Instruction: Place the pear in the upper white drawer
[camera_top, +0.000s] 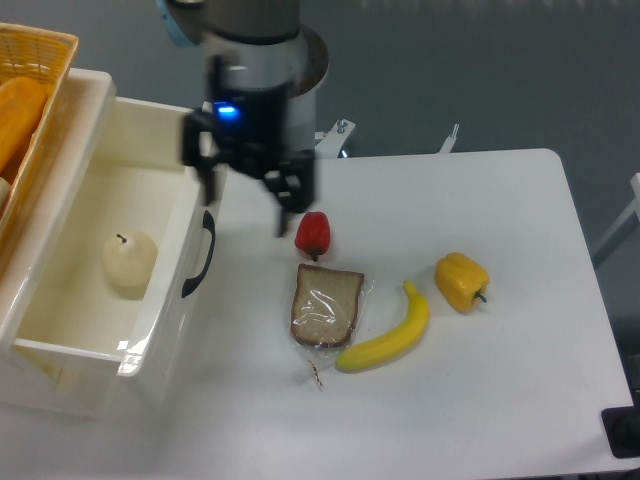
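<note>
Camera view from above shows you the pale cream-white pear (130, 262) with its short dark stem lying inside the large cream-white plastic drawer (75, 345), on the drawer floor toward the front panel that carries the curved black handle (201, 255). Nothing touches the pear. Your pincer (245, 205) hangs over the white worktop (480, 400), just beside the drawer's front panel and well apart from the pear; its two dark fingers (284, 205) stand spread with a gap between them and hold nothing, so it is released. A blue light glows on the wrist above it.

Just beside the right finger you see a small red bell pepper (312, 233). Below that lies a slice of brown bread in a clear wrapper (325, 305), with a yellow banana (388, 335) touching or nearly touching its right edge. A yellow bell pepper (461, 280) sits near the banana's upper tip. A woven yellow basket (38, 60) stands behind the drawer at the upper left.
</note>
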